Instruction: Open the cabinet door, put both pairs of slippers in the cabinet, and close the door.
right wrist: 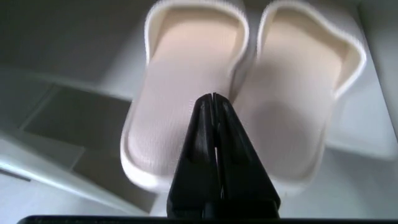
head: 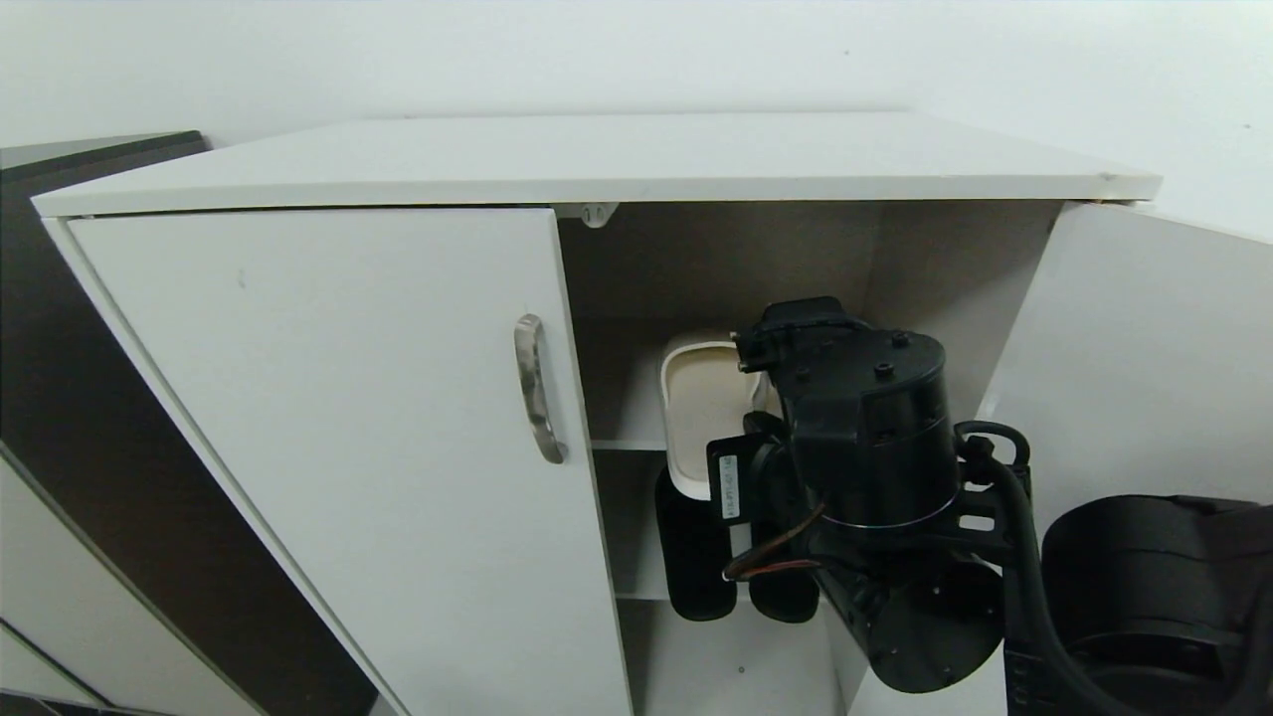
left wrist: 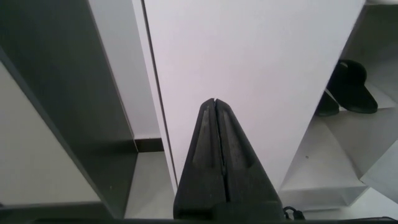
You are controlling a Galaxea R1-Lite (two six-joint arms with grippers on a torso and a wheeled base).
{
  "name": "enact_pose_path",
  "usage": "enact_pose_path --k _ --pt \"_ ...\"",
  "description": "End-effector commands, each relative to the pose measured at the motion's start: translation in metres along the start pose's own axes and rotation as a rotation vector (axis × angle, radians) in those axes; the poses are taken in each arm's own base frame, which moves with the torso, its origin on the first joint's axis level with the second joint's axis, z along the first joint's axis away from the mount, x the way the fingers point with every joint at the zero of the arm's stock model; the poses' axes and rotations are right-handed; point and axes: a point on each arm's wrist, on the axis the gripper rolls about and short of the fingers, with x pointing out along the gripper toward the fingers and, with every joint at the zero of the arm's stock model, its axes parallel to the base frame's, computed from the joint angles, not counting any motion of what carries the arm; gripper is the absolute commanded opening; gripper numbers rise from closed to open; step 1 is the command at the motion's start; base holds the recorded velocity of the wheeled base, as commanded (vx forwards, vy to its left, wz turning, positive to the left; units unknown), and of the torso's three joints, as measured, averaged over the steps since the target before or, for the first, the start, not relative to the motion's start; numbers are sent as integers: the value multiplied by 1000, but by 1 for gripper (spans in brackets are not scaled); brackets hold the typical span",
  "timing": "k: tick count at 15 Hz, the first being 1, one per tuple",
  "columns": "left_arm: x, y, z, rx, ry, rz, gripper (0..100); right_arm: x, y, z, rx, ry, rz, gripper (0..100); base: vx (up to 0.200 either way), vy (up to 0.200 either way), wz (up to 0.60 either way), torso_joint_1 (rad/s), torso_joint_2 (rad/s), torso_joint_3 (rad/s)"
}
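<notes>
Right claw [right wrist: 214,102]: its two fingers are pressing flat against each other, clenched on nothing. The tips are pointing at the seam between the two cream slippers; I cannot tell whether they are touching them.
Right arm [head: 865,438]: it is reaching in through the open right half of the cabinet, with the wrist sitting at the height of the upper shelf.
Cream slippers [right wrist: 193,74]: the pair is lying side by side, soles down, on the upper shelf [head: 627,445] inside the cabinet. One end is hanging a little over the shelf's front edge. From the head view, one slipper [head: 706,398] is showing just left of the arm.
Black slippers [head: 696,557]: this pair is sitting on the shelf below, directly under the cream pair and partly behind the arm. The left wrist view is catching them too [left wrist: 351,87], past the edge of the shut door.
Left claw [left wrist: 215,102]: it is also clenched, fingers meeting along a thin line and gripping nothing. It is facing the shut left door from outside, apart from it.
Cabinet [head: 597,159]: white, standing against a pale wall.
Left door [head: 328,418]: shut, with a curved metal handle [head: 537,388] near its inner edge.
Right door [head: 1144,358]: it is standing swung wide open.
Dark unit [head: 99,348]: it is standing just beside the cabinet on the left.
</notes>
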Motion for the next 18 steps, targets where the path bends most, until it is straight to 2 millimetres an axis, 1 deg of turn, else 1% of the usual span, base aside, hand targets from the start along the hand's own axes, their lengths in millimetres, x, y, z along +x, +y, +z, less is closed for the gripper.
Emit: enact_pose_path --k 1,18 --pt "0 0 0 0 -1 1 0 1 1 -2 -4 3 0 0 -200 0 0 2 2 7" --pt "0 0 0 -2 -1 1 0 1 -2 -11 -30 26 -6 0 -200 0 0 2 2 1"
